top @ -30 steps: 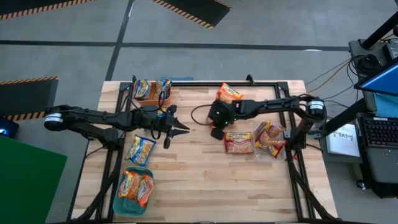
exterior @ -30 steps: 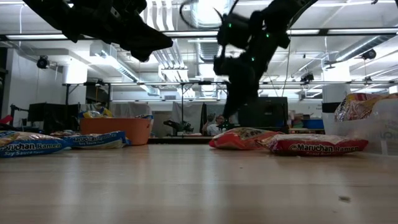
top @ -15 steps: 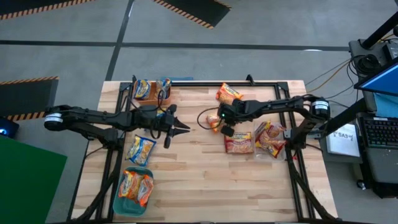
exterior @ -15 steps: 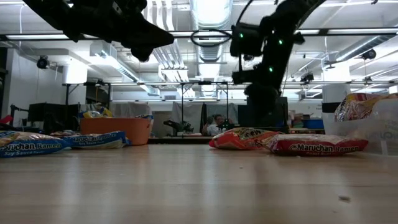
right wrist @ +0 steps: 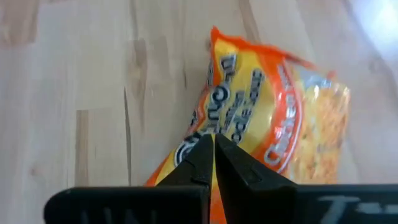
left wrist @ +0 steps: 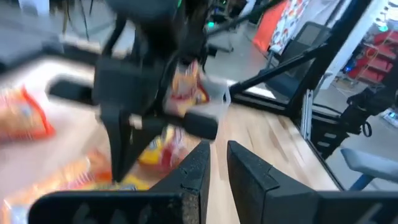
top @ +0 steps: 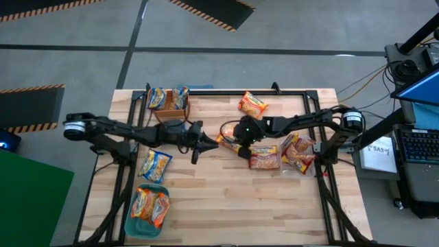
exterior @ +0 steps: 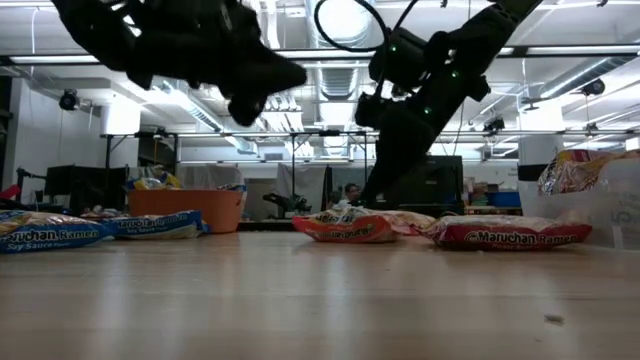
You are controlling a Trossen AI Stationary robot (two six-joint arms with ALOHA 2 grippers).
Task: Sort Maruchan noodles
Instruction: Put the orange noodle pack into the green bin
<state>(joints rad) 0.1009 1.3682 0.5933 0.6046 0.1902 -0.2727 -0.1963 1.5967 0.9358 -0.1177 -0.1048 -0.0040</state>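
High view: the right gripper (top: pixel 232 144), fingers closed and empty over an orange noodle packet (top: pixel 227 142), sits mid-table. The left gripper (top: pixel 208 144), fingers nearly together and empty, hovers just left of it.

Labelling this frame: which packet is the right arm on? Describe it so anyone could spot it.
On the wooden table, go to the middle, where the two arms' tips nearly meet. The orange noodle packet lies flat under the right gripper, whose shut fingers only press on it. Unlike the red packet beside it and the other orange packet near the far edge, it alone is under the right gripper.
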